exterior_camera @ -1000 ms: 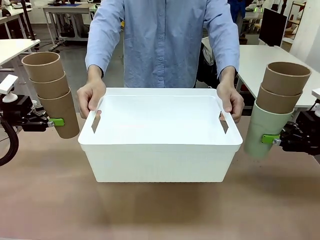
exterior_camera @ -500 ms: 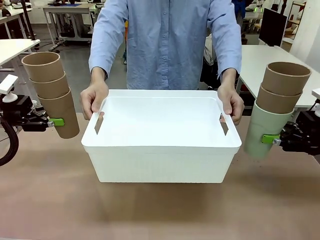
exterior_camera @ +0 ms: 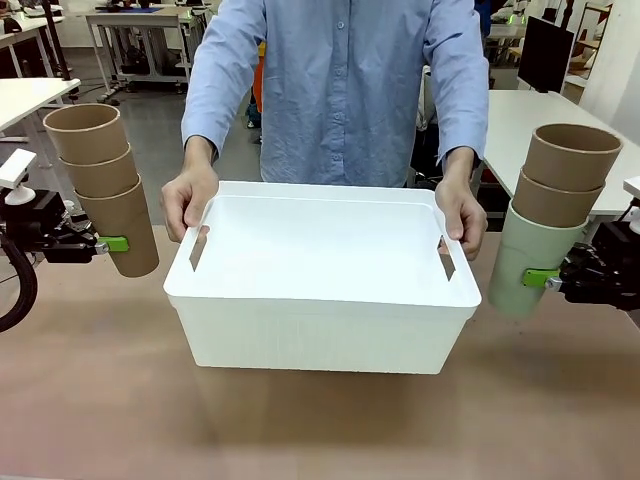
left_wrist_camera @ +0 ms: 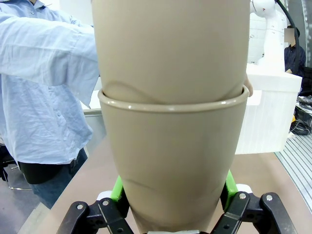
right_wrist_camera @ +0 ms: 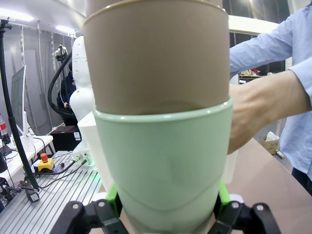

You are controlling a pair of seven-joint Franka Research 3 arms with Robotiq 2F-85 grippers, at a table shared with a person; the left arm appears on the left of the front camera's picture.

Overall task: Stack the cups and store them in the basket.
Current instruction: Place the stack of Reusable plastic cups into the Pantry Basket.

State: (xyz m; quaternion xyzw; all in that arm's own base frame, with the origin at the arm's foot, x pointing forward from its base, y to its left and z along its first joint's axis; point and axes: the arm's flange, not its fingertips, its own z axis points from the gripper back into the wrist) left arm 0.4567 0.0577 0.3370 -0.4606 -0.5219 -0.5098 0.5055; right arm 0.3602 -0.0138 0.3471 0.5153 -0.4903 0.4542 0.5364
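Left of the basket (exterior_camera: 320, 318), the left gripper (exterior_camera: 112, 243) is clamping the bottom cup of a three-high brown stack (exterior_camera: 100, 185). A person's hands (exterior_camera: 187, 198) are gripping the basket's short ends. Right of the basket, the right gripper (exterior_camera: 540, 277) is clamping a mint cup (exterior_camera: 528, 250) nesting two brown cups (exterior_camera: 565, 175). Stacking looks finished; next, each stack needs carrying over the basket and lowering inside.

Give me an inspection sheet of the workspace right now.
Surface: brown table, matte.
Job's things: white basket, nothing inside, held at both short sides by the person's hands; three nested brown cups at left; mint green cup holding two more at right.
Clutter: nothing seen.
Grippers: left gripper shut on the lowest brown cup; right gripper shut on the mint green cup.
Cables: black cable looping below the left arm.
Surroundings: white tables and a monitor behind the person.
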